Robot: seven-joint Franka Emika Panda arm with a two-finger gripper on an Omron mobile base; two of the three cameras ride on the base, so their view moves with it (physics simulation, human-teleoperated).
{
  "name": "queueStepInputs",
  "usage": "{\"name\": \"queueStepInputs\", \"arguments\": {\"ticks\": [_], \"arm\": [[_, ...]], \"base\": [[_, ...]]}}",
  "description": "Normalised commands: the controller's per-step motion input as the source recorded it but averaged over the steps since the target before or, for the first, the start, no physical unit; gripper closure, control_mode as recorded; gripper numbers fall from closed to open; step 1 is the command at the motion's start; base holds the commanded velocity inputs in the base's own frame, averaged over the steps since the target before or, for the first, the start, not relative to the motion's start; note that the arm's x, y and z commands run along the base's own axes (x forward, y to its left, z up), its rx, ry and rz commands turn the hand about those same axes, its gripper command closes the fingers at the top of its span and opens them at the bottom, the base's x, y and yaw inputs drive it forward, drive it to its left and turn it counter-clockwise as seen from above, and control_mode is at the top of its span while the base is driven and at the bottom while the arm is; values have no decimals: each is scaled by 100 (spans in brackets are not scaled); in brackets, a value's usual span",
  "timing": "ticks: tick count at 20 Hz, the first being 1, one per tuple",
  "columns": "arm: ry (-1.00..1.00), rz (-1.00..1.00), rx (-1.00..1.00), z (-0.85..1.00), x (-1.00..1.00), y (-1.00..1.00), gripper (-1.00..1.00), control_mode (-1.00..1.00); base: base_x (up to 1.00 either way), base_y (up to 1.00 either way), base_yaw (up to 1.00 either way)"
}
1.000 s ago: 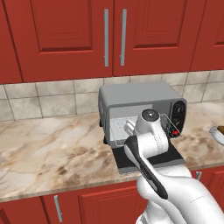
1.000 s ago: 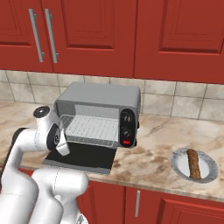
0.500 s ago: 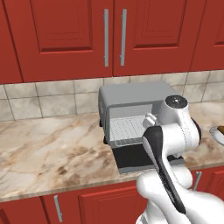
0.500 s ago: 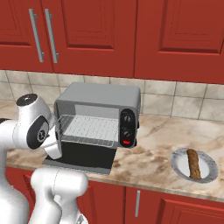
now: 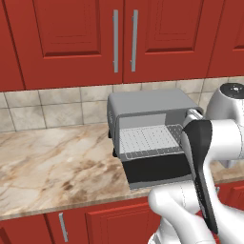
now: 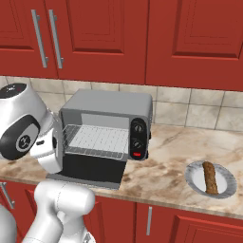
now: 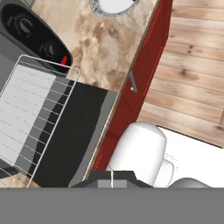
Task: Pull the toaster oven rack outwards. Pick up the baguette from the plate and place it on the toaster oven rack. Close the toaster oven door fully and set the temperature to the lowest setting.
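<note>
Reaching next for the baguette (image 6: 209,177), with jaws together and empty.
It lay lengthwise on the plate (image 6: 227,188), on the counter (image 6: 166,166) well to the right of the oven (image 6: 106,131), whose door (image 5: 157,168) hung open with the rack (image 5: 148,140) drawn out. Light, stiff and crusty by its look, it would probably be best pinched across its middle.

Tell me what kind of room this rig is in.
A rendered home kitchen, by the look of it: red cabinets over a marble counter, a toaster oven with its door down, and a baguette on a plate.
</note>
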Motion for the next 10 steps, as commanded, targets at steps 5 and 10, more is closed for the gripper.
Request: {"name": "queueStepInputs", "arguments": {"ticks": [5, 10], "arm": [[16, -6, -7, 6, 4, -46, 100, -100], [5, -2, -1, -18, 12, -77, 100, -100]], "base": [[0, 0, 0], [0, 0, 0]]}}
